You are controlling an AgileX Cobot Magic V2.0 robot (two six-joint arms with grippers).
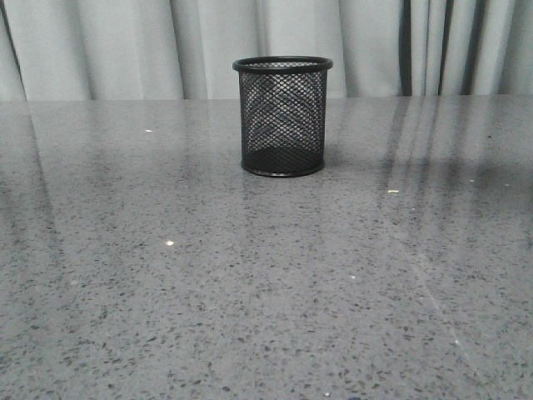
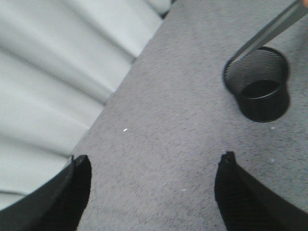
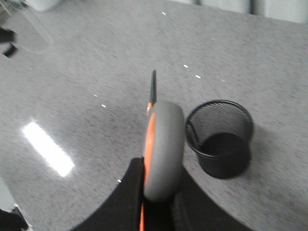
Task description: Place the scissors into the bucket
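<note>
Grey-handled scissors in right pincer

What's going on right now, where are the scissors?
Right end effector shut on grey-and-orange-handled scissors, above table. Left end effector open, empty. Black wire-mesh bucket upright, empty. Nothing in the way.

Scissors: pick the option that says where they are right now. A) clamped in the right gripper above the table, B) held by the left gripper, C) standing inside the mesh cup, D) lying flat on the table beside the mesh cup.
A: the right wrist view shows the scissors clamped between the right gripper fingers, beside the empty bucket.
</note>
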